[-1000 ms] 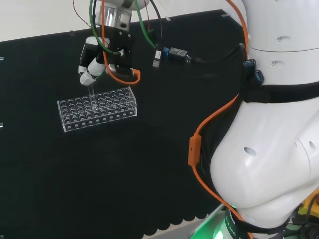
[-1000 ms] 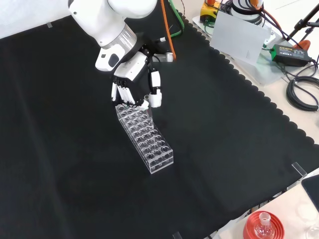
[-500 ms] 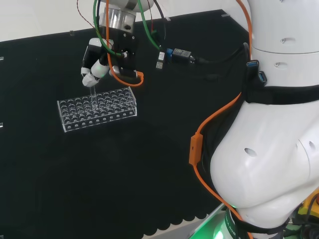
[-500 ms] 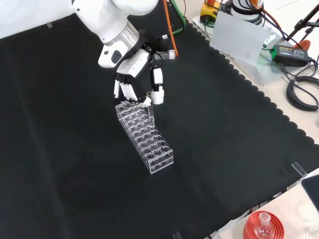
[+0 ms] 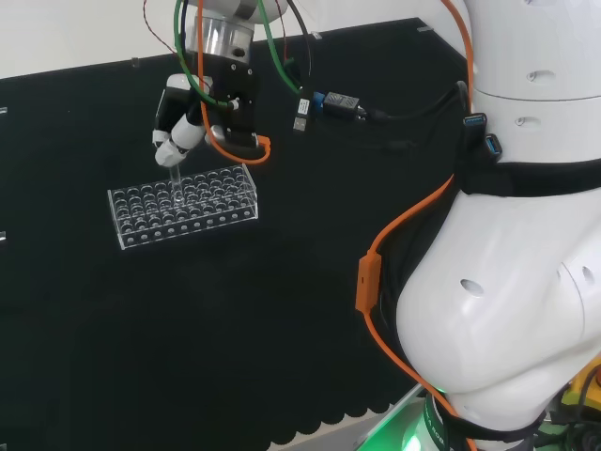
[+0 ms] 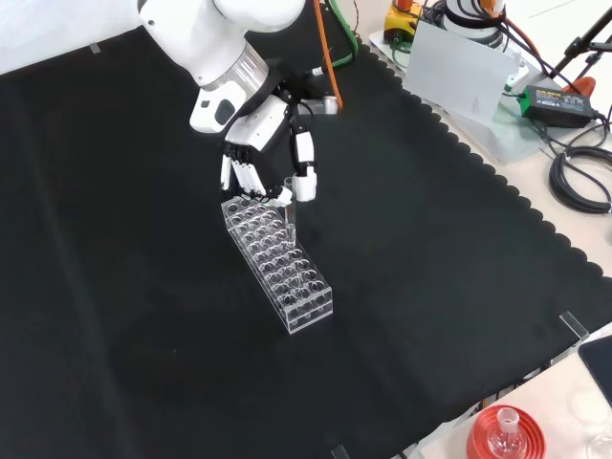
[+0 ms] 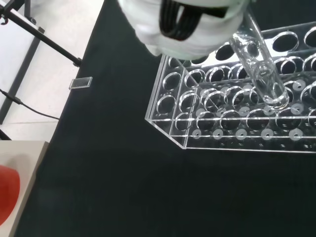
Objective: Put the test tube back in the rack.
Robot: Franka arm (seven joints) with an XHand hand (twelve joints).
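The hand (image 5: 192,117) pinches the top of one clear tube (image 7: 260,69) between curled fingers, the tube hanging nearly upright with its round bottom just over a hole near the middle of the rack (image 5: 183,207). The tube looks light, stiff, smooth and breakable, so a hold high near the mouth suits it, leaving the lower part free to enter. One tube and one rack stand out on the tabletop (image 6: 143,335); the rack's other holes look empty.

Rack (image 5: 184,206): clear, sole obstacle on the black cloth (image 6: 430,287). Bare cloth on all its sides. Hand (image 6: 273,153) and tube (image 5: 175,180) occupy the space above the middle; one end open overhead.
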